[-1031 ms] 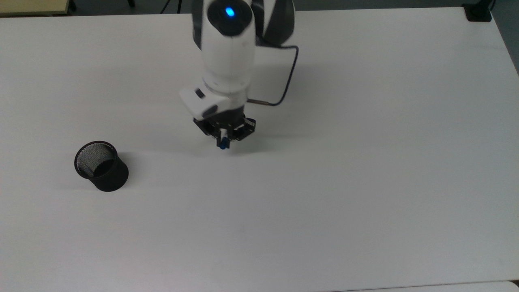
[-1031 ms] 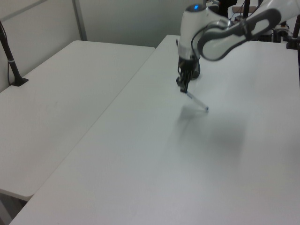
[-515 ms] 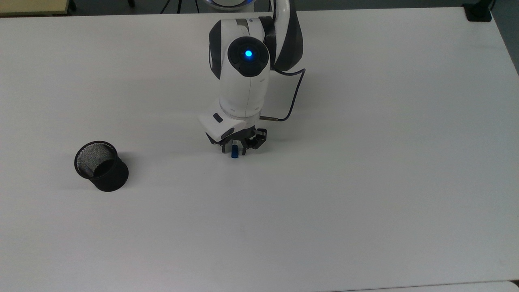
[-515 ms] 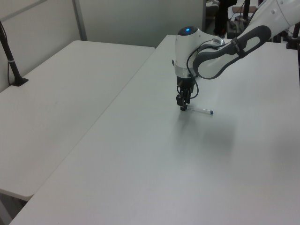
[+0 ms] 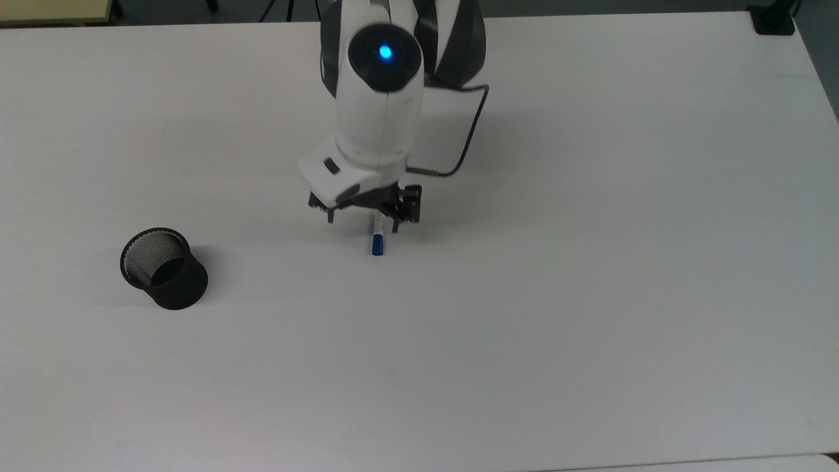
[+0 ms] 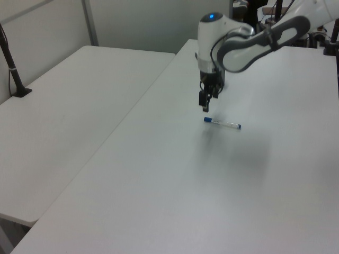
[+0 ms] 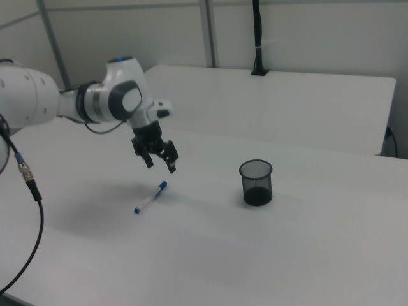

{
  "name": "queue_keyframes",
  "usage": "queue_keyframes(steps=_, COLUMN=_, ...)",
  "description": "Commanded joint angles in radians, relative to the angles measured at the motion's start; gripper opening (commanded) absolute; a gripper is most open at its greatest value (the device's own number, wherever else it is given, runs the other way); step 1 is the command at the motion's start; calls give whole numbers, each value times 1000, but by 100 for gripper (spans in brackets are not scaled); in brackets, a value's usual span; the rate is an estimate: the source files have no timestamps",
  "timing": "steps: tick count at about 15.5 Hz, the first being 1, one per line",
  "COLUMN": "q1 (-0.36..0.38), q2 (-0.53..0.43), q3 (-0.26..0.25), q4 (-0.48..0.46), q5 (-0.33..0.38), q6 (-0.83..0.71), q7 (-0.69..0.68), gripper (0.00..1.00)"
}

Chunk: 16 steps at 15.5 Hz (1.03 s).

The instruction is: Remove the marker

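The marker [image 5: 377, 237], white-barrelled with a blue cap, lies flat on the white table [image 5: 590, 295], its cap toward the top view's bottom. It also lies loose in the left view [image 6: 222, 123] and the right view [image 7: 150, 197]. My gripper [image 5: 362, 220] hovers just above the marker's capped end, open, with nothing between its fingers. The right view shows the gripper [image 7: 160, 166] lifted clear of the marker, its fingers spread. In the left view the gripper [image 6: 204, 106] hangs above and to the left of the marker.
A black mesh cup [image 5: 164, 269] stands upright toward the top view's left, well apart from the marker; it is also at the right view's middle right [image 7: 256, 182]. A second white table [image 6: 69, 106] adjoins on the left view's left. A black post [image 7: 257, 38] stands behind.
The gripper lowered the tilted marker onto the table, let go and opened, then rose and drew back toward the top view's top. The marker now rests flat.
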Motion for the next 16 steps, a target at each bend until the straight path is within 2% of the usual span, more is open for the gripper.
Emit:
queue_keyframes(steps=1, q1=-29, q2=-184, q3=-5, q4=-44, q5=34, q6=-160, q7=-55, gripper=100)
queue_keyframes(steps=4, q1=-82, q2=-319, q3=-6, q4=-77, q5=107, q6=-281, q7=-157, gripper=100)
queue_keyframes(steps=8, q1=-121, q2=-477, q3=5, q4=-182, q5=107, q6=-300, q7=-177, gripper=100)
queue_keyframes(steps=12, q1=-153, q2=-495, q3=8, q4=-183, q5=105, q6=-335, q7=-180, gripper=100)
queue_keyframes(steps=16, q1=-144, q2=-462, q3=9, q4=-177, q5=107, q6=-344, q7=-177, gripper=100)
